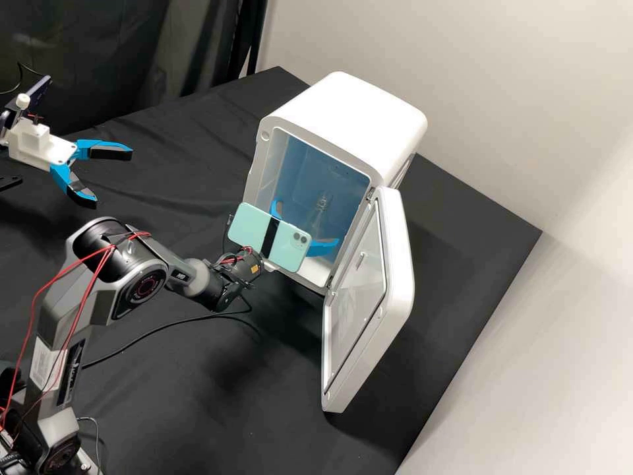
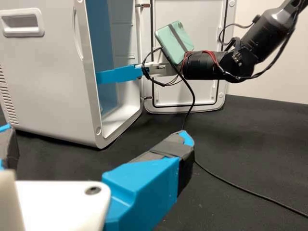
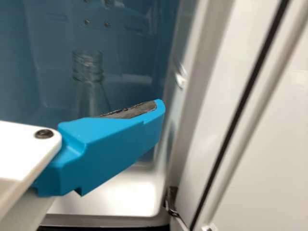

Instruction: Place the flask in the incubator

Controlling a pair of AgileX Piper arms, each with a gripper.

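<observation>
**Placing stage, read from the near bench edge to the far one.**

The right arm stretches low across the black bench, so that its wrist, with a mint-green camera unit strapped on, is level with the chamber opening. The door hangs fully open on the side away from the arm, leaving the opening free for it.

The right gripper is inside the incubator. Its 2 blue fingers are spread wide, 1 to each side of the flask. The flask stands upright on the chamber floor, neck up, towards the back. The wide spread suggests that the fingers do not grip it. Whether a pad touches the glass cannot be told.

In the right wrist view, the neck of the flask rises just beyond the 1 visible finger.

Farthest off, the left gripper hangs above the bench, well apart from the incubator. Its fingers are wide open and hold nothing, and it probably waits there to keep the approach free.

The flask seems to be placed. The door is not yet shut.
</observation>
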